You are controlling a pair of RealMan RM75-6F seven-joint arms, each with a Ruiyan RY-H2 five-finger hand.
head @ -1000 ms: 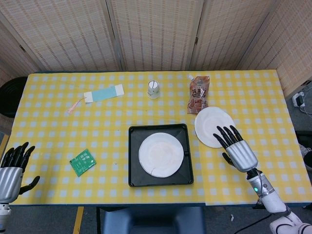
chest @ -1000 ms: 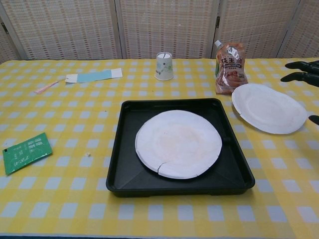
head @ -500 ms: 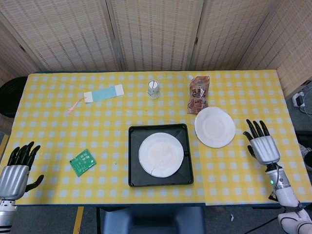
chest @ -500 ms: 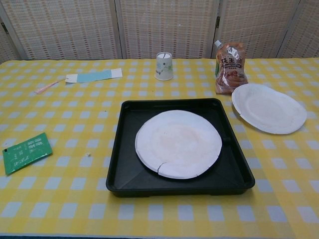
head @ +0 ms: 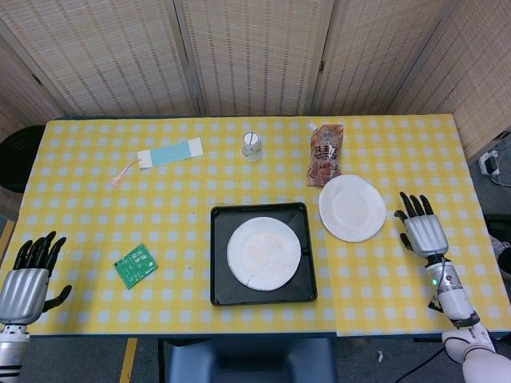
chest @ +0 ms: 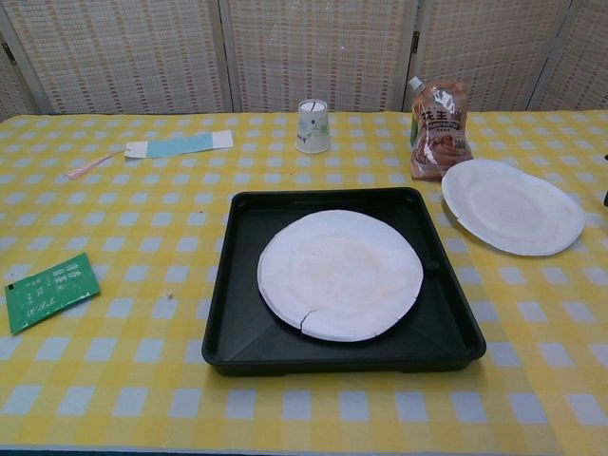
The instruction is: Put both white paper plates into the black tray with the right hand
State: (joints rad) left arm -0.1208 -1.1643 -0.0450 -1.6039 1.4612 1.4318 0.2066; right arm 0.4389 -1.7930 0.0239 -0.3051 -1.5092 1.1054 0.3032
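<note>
One white paper plate (head: pixel 264 254) lies flat in the black tray (head: pixel 218 255), near rim cracked. Second plate (head: pixel 351 207) sits on the table (head: pixel 96 215) just right of the tray, far edge near the brown pouch (head: pixel 325 153). Right hand (head: pixel 422 232) spread, empty, right of that plate, apart from it; barely visible in chest view. Left hand (head: pixel 26 273) spread at near-left edge.

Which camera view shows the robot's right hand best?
The head view. There the whole right robot hand shows, fingers spread, empty, right of the second paper plate and apart from it. The chest view shows at most a dark sliver at its right edge.
</note>
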